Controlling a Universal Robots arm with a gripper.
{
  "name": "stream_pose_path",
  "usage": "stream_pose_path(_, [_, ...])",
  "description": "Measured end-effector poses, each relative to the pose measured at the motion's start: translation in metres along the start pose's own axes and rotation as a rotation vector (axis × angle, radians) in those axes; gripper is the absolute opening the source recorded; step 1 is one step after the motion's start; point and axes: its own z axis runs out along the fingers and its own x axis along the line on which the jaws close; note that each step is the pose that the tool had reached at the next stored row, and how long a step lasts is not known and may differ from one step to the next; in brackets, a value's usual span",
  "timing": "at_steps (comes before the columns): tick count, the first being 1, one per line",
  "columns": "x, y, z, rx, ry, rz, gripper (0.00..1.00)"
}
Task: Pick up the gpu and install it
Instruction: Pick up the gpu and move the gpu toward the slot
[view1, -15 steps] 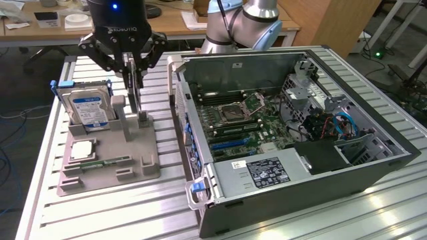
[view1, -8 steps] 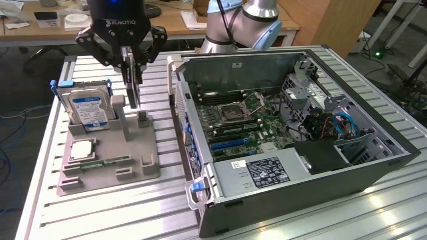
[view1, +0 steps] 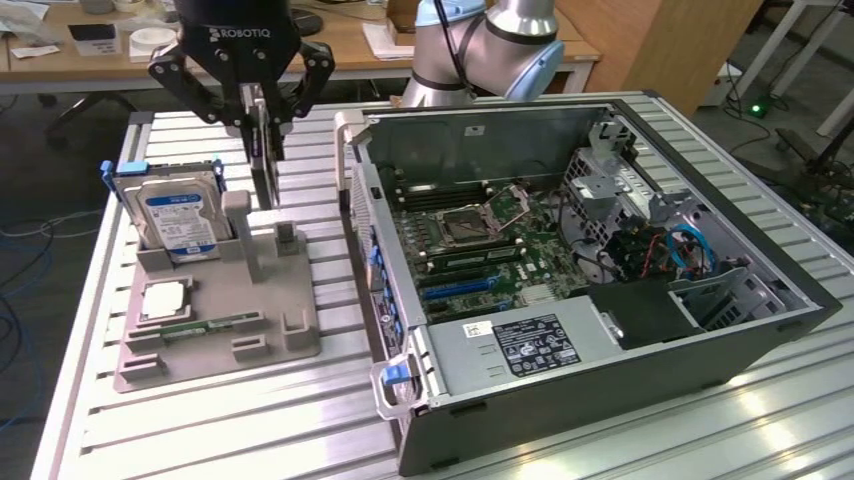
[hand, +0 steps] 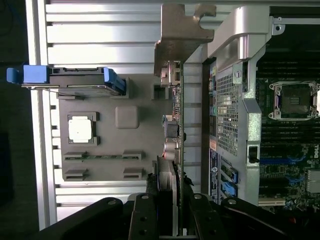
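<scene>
The gpu (view1: 264, 170) is a thin dark card, upright and edge-on, in my gripper (view1: 264, 125), which is shut on its top edge. It hangs over the back of the grey holder (view1: 287, 335), just to the exterior view's left of the open computer case (view1: 747, 330). In the wrist view the gpu (hand: 178, 125) runs as a narrow edge away from my gripper (hand: 174, 182), and its pale metal bracket (hand: 182, 35) is at the far end. The motherboard (view1: 494, 250) lies bare inside the case, with blue card slots (view1: 461, 290) near its front.
On the grey holder stand a silver hard drive with a blue label (view1: 180, 215), a square processor (view1: 163, 298) and a narrow green memory stick (view1: 214, 325). The case's metal side rim (view1: 360, 200) rises close beside the card. Desks and cables lie behind the ribbed table (view1: 240, 420).
</scene>
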Motion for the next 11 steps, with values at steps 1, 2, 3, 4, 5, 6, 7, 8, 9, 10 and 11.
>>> stream_pose_path(1, [0.0, 0.0, 0.0, 0.0001, 0.0001, 0.0, 0.28])
stream_pose_path(2, [0.0, 0.0, -0.0001, 0.0002, 0.0002, 0.0, 0.28])
stream_pose_path(3, [-0.0001, 0.0, -0.0002, 0.0002, 0.0002, 0.0, 0.28])
stream_pose_path(4, [-0.0004, 0.0, -0.0002, 0.0003, 0.0004, -0.002, 0.28])
stream_pose_path(5, [-0.0007, 0.0, -0.0002, 0.0002, 0.0003, -0.006, 0.28])
stream_pose_path(6, [-0.0008, 0.0, -0.0001, 0.0, 0.0004, -0.014, 0.28])
stream_pose_path(7, [-0.001, 0.0, -0.0001, -0.0002, 0.0003, -0.018, 0.28])
stream_pose_path(8, [-0.001, 0.0, -0.0001, -0.0001, 0.0003, -0.018, 0.28])
stream_pose_path(9, [-0.001, 0.0, -0.0001, -0.0002, 0.0003, -0.018, 0.28])
stream_pose_path(10, [-0.001, 0.0, -0.0001, -0.0002, 0.0003, -0.018, 0.28])
stream_pose_path(11, [-0.001, 0.0, -0.0001, -0.0002, 0.0003, -0.018, 0.28])
